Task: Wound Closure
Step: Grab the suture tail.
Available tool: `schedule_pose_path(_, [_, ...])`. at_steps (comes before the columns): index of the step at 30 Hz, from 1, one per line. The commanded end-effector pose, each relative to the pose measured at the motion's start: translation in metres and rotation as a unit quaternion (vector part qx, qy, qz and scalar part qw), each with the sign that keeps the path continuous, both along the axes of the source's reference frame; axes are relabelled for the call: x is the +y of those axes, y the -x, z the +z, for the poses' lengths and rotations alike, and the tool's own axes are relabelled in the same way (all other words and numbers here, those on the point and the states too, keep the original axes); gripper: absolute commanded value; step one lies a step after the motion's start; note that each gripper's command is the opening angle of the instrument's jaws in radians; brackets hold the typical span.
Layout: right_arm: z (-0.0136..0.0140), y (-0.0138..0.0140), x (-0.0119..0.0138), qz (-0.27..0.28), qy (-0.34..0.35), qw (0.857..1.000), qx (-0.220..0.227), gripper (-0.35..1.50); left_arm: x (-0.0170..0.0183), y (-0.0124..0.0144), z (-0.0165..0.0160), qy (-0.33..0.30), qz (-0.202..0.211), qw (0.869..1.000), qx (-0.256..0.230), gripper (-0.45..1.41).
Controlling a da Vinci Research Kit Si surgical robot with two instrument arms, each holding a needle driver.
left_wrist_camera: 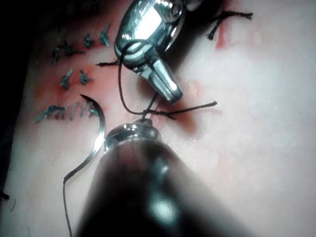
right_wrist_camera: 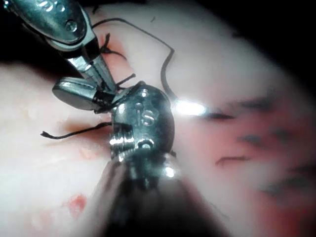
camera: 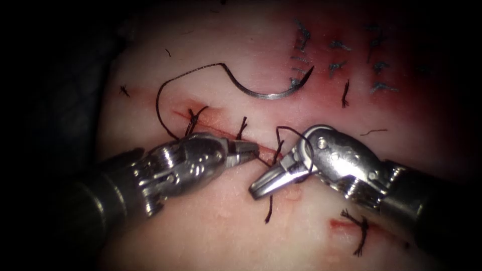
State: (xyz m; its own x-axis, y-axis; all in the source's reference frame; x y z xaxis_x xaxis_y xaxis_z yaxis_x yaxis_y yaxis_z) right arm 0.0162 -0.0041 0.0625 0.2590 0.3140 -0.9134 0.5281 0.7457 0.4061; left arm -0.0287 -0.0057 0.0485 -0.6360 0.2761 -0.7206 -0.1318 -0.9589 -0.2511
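The needle (camera: 266, 90) lies free on the tissue (camera: 226, 226), on the far side of the cut (camera: 221, 131) and well apart from both tools; neither gripper holds it and no part of its curve is seen entering the tissue. Its pointed end rests near a group of blue marks (camera: 336, 55) on the reddened area to the right, and the thread (camera: 165, 95) leaves its blunt end, arcs leftward and descends to the cut. The left gripper (camera: 248, 149) sits directly over the cut with its jaws closed narrow; in the left wrist view the thread (left_wrist_camera: 148, 109) meets the tip of this gripper (left_wrist_camera: 140, 123), so it appears to hold the thread at the stitch. The right gripper (camera: 263, 184) lies just to the right of the cut, its jaws closed together, with a loop of thread (camera: 296, 135) wound around the tool body behind the jaws; whether anything is clamped between them cannot be told. In the right wrist view the two tool tips (right_wrist_camera: 101, 94) are touching or nearly so. Short cut ends of thread (camera: 360, 233) lie scattered on the tissue.
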Motion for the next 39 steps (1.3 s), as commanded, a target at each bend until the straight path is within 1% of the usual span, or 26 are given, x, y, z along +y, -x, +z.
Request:
schedule_pose_path(1, [0.0005, -0.0006, 0.0003, -0.003, 0.008, 1.0, -0.001, 0.11, 0.0006, 0.0006, 0.0004, 0.002, -0.001, 1.0, 0.0, -0.35])
schedule_pose_path(2, [0.0005, -0.0007, 0.0002, -0.01, 0.017, 1.0, -0.001, 0.26, 0.0006, 0.0006, 0.0004, 0.0, 0.001, 1.0, 0.001, -0.35])
schedule_pose_path(3, [0.0005, -0.0008, 0.0001, -0.019, 0.025, 0.999, -0.005, 0.32, 0.0006, 0.0007, 0.0004, 0.0, 0.0, 1.0, 0.002, -0.35])
schedule_pose_path(4, [0.0004, -0.0013, -0.0001, -0.039, 0.048, 0.998, -0.024, 0.56, 0.0007, 0.0009, 0.0005, 0.0, -0.001, 1.0, 0.002, -0.35])
schedule_pose_path(5, [0.0004, -0.0013, -0.0001, -0.039, 0.048, 0.998, -0.024, 0.56, 0.0007, 0.0009, 0.0005, 0.0, -0.001, 1.0, 0.002, -0.35])
schedule_pose_path(6, [0.0004, -0.0015, -0.0002, -0.05, 0.058, 0.997, -0.031, 0.61, 0.0007, 0.0009, 0.0005, 0.0, -0.001, 1.0, 0.002, -0.35])
schedule_pose_path(8, [0.0004, -0.0019, -0.0005, -0.06, 0.071, 0.995, -0.042, 0.78, 0.0008, 0.001, 0.0005, 0.0, -0.001, 1.0, 0.002, -0.35])
schedule_pose_path(10, [0.0005, -0.0023, -0.0008, -0.075, 0.077, 0.993, -0.053, 0.85, 0.0008, 0.0011, 0.0005, 0.0, -0.001, 1.0, 0.002, -0.35])
schedule_pose_path(12, [0.0006, -0.0027, -0.0013, -0.089, 0.087, 0.99, -0.065, 0.96, 0.0008, 0.001, 0.0005, 0.0, -0.001, 1.0, 0.001, -0.35])
schedule_pose_path(13, [0.0006, -0.0029, -0.0015, -0.095, 0.091, 0.989, -0.071, 0.98, 0.0008, 0.001, 0.0005, 0.0, 0.0, 1.0, 0.001, -0.35])
schedule_pose_path(17, [0.0007, -0.0034, -0.0026, -0.13, 0.106, 0.982, -0.092, 0.98, 0.0008, 0.0005, 0.0007, 0.001, 0.002, 1.0, 0.0, -0.35])
schedule_pose_path(20, [0.0008, -0.0033, -0.003, -0.147, 0.114, 0.977, -0.099, 0.93, 0.001, 0.0, 0.0009, 0.005, 0.006, 1.0, 0.001, -0.35])
schedule_pose_path(24, [0.0009, -0.0032, -0.0034, -0.162, 0.124, 0.973, -0.104, 0.9, 0.0012, -0.0006, 0.0012, 0.0, 0.001, 1.0, 0.005, -0.35])
schedule_pose_path(25, [0.0009, -0.0031, -0.0034, -0.166, 0.13, 0.972, -0.107, 0.86, 0.0012, -0.0007, 0.0012, 0.001, 0.001, 1.0, 0.008, -0.35])
schedule_pose_path(28, [0.0009, -0.0028, -0.0034, -0.166, 0.132, 0.971, -0.108, 0.83, 0.0012, -0.0013, 0.001, 0.001, 0.003, 1.0, 0.008, -0.35])
schedule_pose_path(29, [0.001, -0.0026, -0.0034, -0.167, 0.137, 0.97, -0.109, 0.76, 0.0012, -0.0016, 0.0009, -0.001, 0.002, 1.0, 0.01, -0.35])
schedule_pose_path(30, [0.0011, -0.0026, -0.0033, -0.166, 0.14, 0.97, -0.108, 0.76, 0.0011, -0.0018, 0.0008, -0.001, 0.002, 1.0, 0.011, -0.35])
schedule_pose_path(36, [0.0018, -0.0025, -0.0031, -0.175, 0.151, 0.966, -0.116, 0.56, 0.0006, -0.0023, 0.0002, -0.001, 0.005, 1.0, 0.013, -0.35])
schedule_pose_path(37, [0.002, -0.0025, -0.0031, -0.176, 0.152, 0.965, -0.117, 0.49, 0.0006, -0.0023, 0.0001, -0.002, 0.005, 1.0, 0.013, -0.35])
schedule_pose_path(39, [0.0023, -0.0025, -0.0031, -0.18, 0.154, 0.964, -0.122, 0.46, 0.0004, -0.0024, -0.0001, -0.001, 0.005, 1.0, 0.013, -0.35])
